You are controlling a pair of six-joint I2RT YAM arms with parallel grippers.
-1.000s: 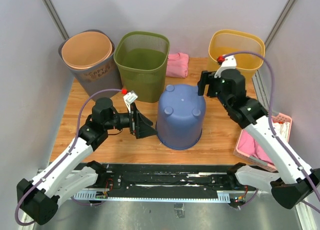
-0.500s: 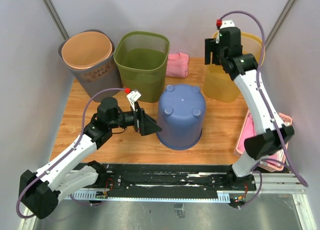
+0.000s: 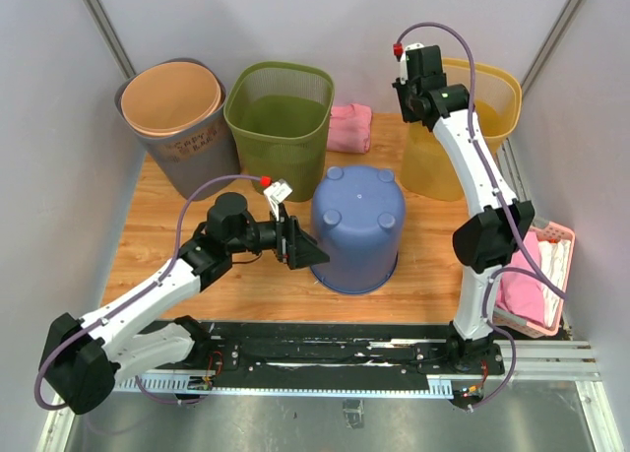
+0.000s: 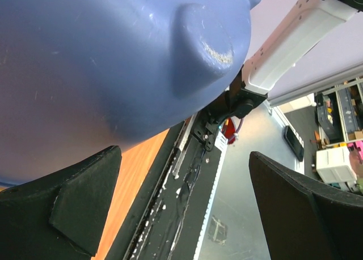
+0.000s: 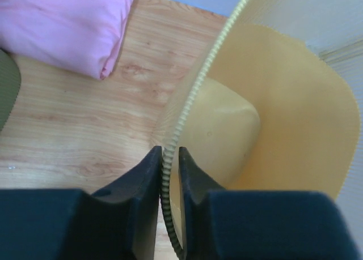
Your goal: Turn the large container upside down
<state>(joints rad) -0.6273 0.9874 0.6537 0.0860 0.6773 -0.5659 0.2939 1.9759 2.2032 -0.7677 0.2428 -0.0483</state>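
Nearest me, I am holding the left gripper (image 3: 317, 253) spread wide, well above the wooden table (image 3: 148, 235), its fingers pointing at the left wall of the blue bucket (image 3: 356, 230). In the left wrist view the left gripper (image 4: 184, 209) is gripping nothing, and the blue bucket (image 4: 102, 56) is filling the upper frame just beside one finger; I cannot tell whether they touch. That bucket is standing mouth-down at the table's middle. Farther back, the right gripper (image 3: 411, 109) is reaching down onto the yellow basket (image 3: 433, 171) at the far right. The right wrist view shows the right gripper (image 5: 168, 158) pinching narrow on the ribbed rim of the yellow basket (image 5: 283, 101), mouth upward. Just left of the basket a pink cloth (image 5: 62, 28) is lying on the table, and beyond it a green basket (image 3: 279, 127) is standing.
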